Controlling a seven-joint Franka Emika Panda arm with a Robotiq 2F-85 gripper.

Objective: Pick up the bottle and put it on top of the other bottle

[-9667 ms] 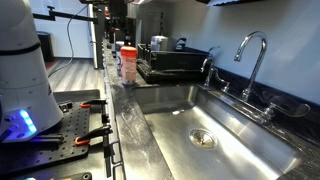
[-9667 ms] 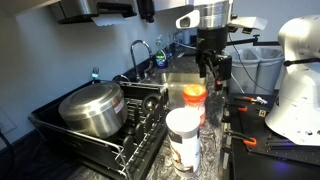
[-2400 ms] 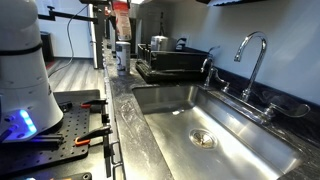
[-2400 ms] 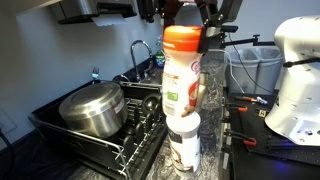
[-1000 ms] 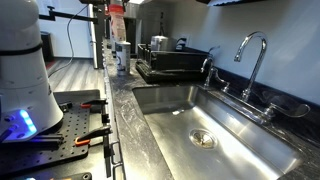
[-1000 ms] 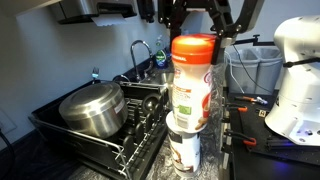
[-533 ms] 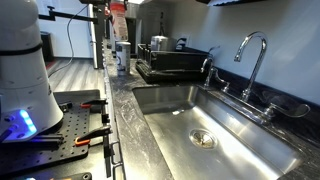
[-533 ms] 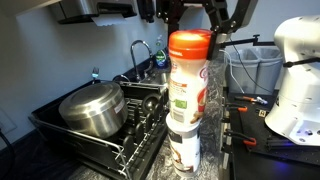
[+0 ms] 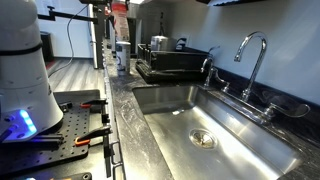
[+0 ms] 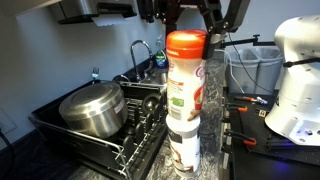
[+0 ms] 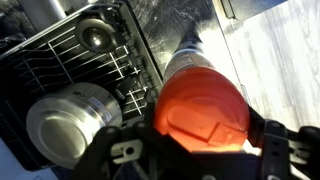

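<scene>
The bottle (image 10: 185, 85), pale plastic with a red-orange cap and a green-and-pink label, hangs upright in my gripper (image 10: 188, 22), whose fingers flank the cap. Its base sits at the top of the other bottle (image 10: 182, 150), the shorter greyish one on the counter; I cannot tell whether they touch. In an exterior view the bottle (image 9: 118, 22) is far off, above the other bottle (image 9: 121, 58). In the wrist view the red cap (image 11: 200, 105) fills the space between the gripper's (image 11: 200, 150) fingers and hides the other bottle.
A black dish rack (image 10: 120, 140) holding a steel pot (image 10: 90, 110) stands next to the bottles. A steel sink (image 9: 215, 120) with a faucet (image 9: 255, 50) lies along the counter. Red-handled tools (image 9: 90, 120) lie on the robot's base plate.
The bottle was lifted from the counter beside the other bottle and moved over it. In the last second it shifted slightly sideways with the gripper.
</scene>
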